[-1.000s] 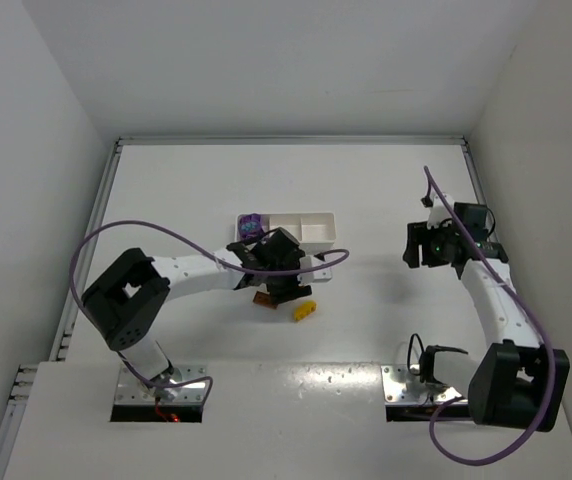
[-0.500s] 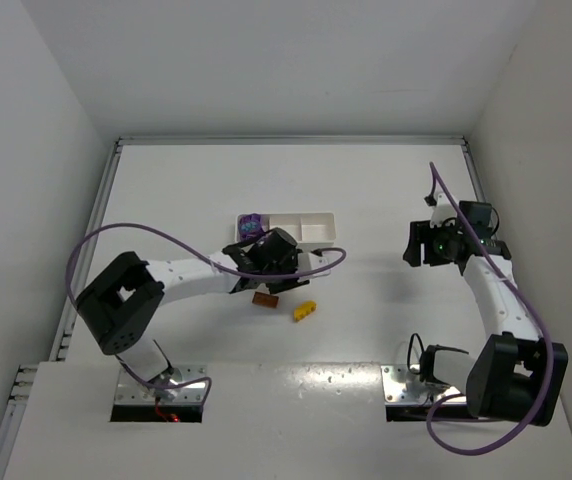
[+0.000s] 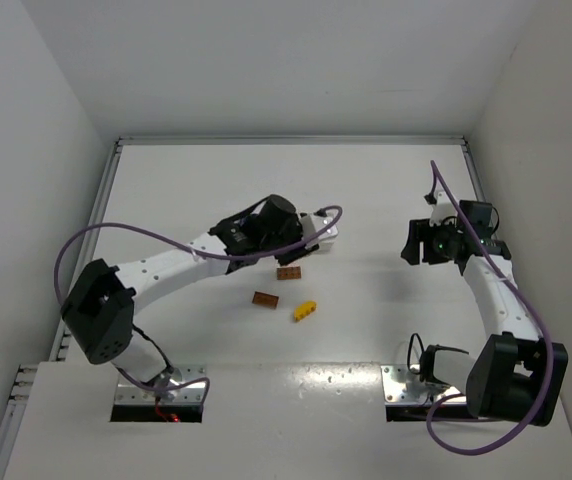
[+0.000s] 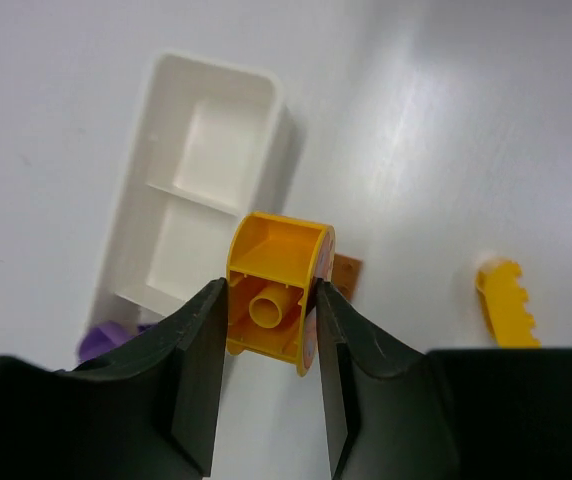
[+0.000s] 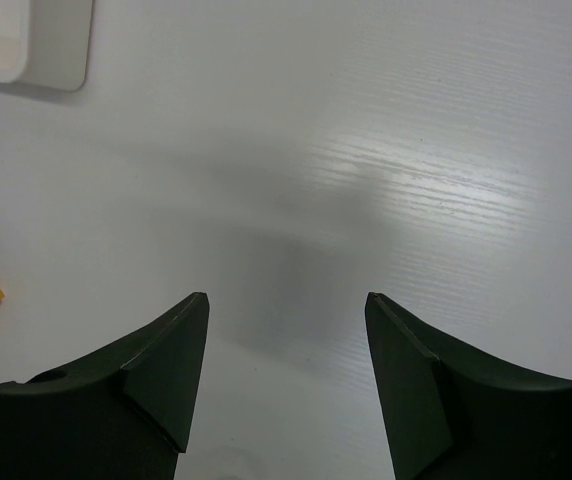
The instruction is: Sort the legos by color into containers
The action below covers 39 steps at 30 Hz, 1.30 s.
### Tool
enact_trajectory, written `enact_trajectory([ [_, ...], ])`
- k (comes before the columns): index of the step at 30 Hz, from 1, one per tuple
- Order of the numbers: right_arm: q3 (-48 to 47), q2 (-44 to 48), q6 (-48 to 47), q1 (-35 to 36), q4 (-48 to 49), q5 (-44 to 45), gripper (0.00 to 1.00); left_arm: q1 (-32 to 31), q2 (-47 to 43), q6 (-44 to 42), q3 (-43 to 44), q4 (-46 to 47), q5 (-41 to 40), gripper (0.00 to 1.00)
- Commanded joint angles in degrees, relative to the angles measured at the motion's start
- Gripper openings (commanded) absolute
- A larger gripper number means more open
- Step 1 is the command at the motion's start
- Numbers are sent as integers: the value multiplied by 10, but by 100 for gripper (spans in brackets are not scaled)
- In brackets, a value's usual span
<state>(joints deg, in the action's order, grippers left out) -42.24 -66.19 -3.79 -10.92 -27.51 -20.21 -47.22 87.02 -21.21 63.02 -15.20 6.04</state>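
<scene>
Nearer than the tray, loose legos lie on the white desk. Above the tray the left gripper clamps its jaws on a yellow brick; rightward, the right gripper holds jaws apart. White walls stand beyond.

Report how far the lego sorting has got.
Done: purple plastic bricks lie in one end compartment of the long white plastic tray; its other two compartments are empty. In hand: the left gripper is shut on a yellow brick. Left: two orange-brown bricks and another yellow brick lie on the table.
</scene>
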Motion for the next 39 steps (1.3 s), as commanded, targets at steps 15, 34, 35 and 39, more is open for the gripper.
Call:
enact_trajectory([
  [15, -6, 5, 25, -3, 32, -19, 65, 87, 146, 40, 189, 4, -2, 14],
  [34, -6, -5, 25, -3, 32, -24, 65, 147, 234, 35, 185, 10, -2, 35],
  [35, -6, -5, 25, -3, 32, -24, 65, 152, 234, 35, 190, 10, -2, 38],
  [39, -6, -5, 12, -3, 27, -48, 65, 152, 239, 40, 190, 10, 4, 52],
])
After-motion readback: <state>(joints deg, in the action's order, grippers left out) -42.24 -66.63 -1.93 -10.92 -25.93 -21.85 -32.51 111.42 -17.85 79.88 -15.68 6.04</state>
